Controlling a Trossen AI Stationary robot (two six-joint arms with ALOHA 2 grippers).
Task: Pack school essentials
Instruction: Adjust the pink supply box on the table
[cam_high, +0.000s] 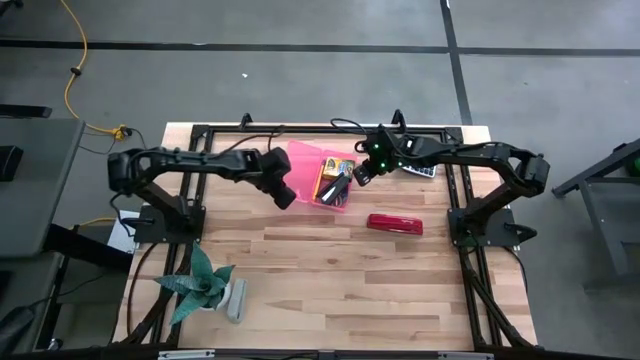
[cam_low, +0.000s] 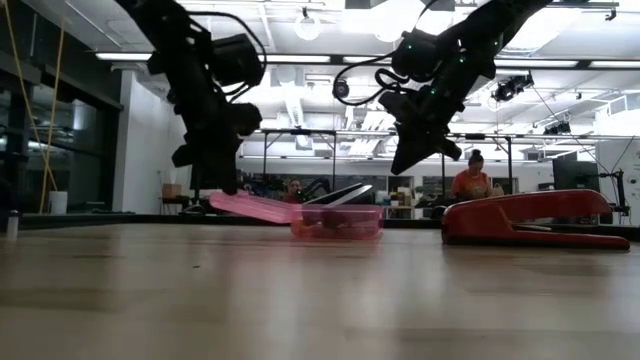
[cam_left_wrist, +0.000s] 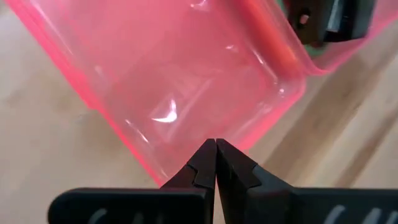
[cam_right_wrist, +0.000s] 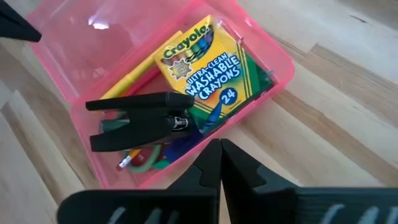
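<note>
Pink case (cam_high: 335, 181) open near tabletop (cam_high: 330, 270) far edge, clear lid (cam_left_wrist: 180, 81) hinged out toward left hand (cam_left_wrist: 216, 163). Inside: crayon box (cam_right_wrist: 205, 68) crosswise at one end of case, black stapler (cam_right_wrist: 146, 121) across it, pencils (cam_right_wrist: 134, 81) beside. Red stapler (cam_high: 394, 224) near, plant (cam_high: 200, 285) well apart. Left hand shut, empty, over lid; right hand (cam_right_wrist: 221, 163) shut, empty, above case

Bare wooden tabletop (cam_high: 330, 280) is lying open across the middle. Obstacles: a translucent pink plastic box (cam_high: 334, 182), a red stapler (cam_high: 394, 224) near it, a green spiky plant (cam_high: 200, 284) occupying one corner.
</note>
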